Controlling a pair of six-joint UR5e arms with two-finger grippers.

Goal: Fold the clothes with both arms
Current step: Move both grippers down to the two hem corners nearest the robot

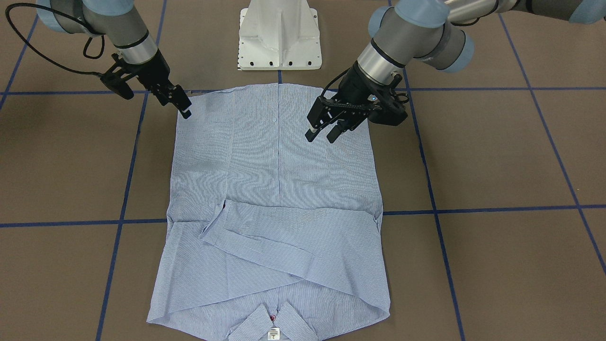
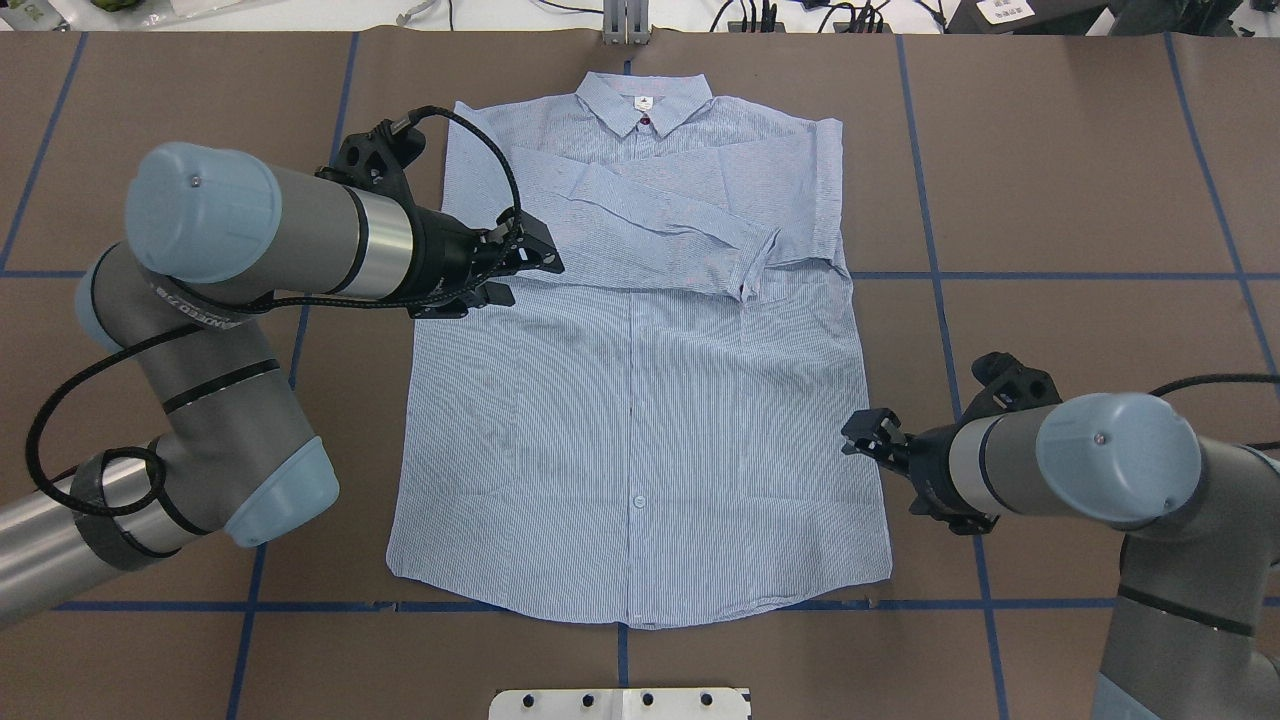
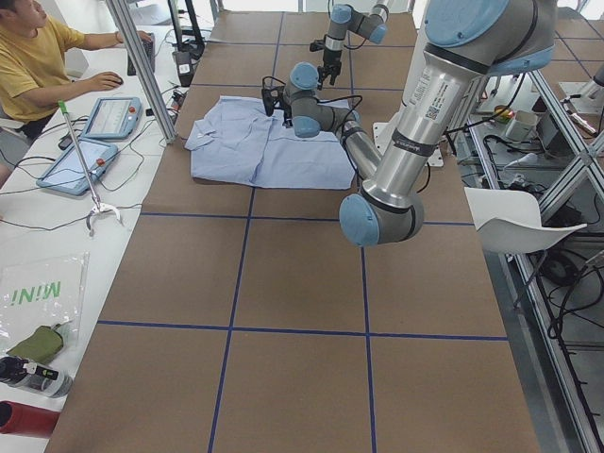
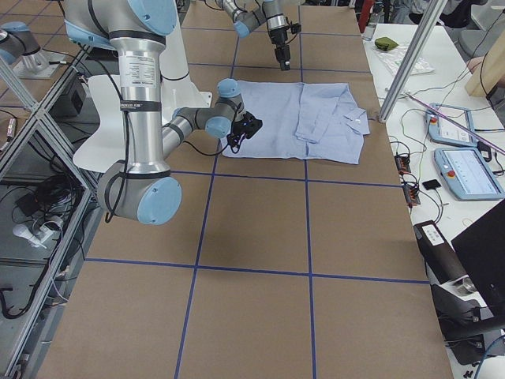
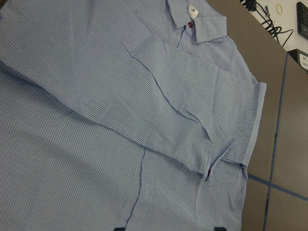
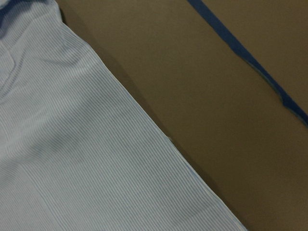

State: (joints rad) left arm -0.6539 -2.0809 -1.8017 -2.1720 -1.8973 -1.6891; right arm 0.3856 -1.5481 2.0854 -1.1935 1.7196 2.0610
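Observation:
The light blue striped shirt [image 2: 640,400] lies flat and face up on the brown table, collar [image 2: 645,100] at the far edge, both sleeves [image 2: 650,220] folded across the chest. My left gripper [image 1: 322,136] hovers part open well above the shirt's side, between sleeve and hem, with nothing between its fingers; its wrist view looks down on the folded sleeves [image 5: 183,110]. My right gripper [image 2: 858,432] sits at the shirt's opposite side edge, near the hem. Its fingers are hidden in the right wrist view, which shows only the shirt's edge [image 6: 72,168], so I cannot tell its state.
The white pedestal base [image 1: 279,42] stands just behind the hem. Blue tape lines [image 2: 1050,275] grid the brown table. In the left side view a person [image 3: 38,57] sits at a side desk with tablets [image 3: 111,118] beyond a metal post [image 3: 142,66].

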